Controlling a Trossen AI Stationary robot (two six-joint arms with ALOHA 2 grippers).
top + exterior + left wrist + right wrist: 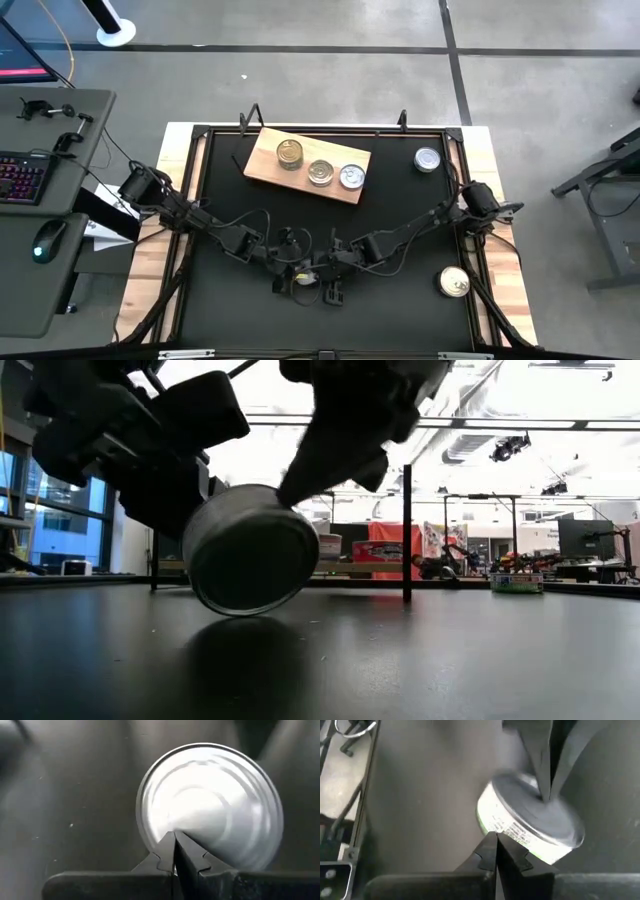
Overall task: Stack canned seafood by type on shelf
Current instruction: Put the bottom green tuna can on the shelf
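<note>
Canned seafood sits in several places: three tins rest in a row on the shelf [307,165], a gold-topped one [290,153] at the left end, then a duller one [321,172] and a silver-topped one [352,177]. A silver tin [428,159] stands alone on the black table [400,215] near its far right corner, and a gold tin [454,282] lies by the right edge nearer the front. The sixth tin [250,547] is at the front middle, tilted up on its rim between both arms. The left gripper [174,851] has its fingers pressed fully together, tips against the tin's silver face, holding nothing. The right gripper [496,845] is likewise fully closed and empty, its tips at the tin's side wall, where a green-edged white label carries small print too blurred to read.
</note>
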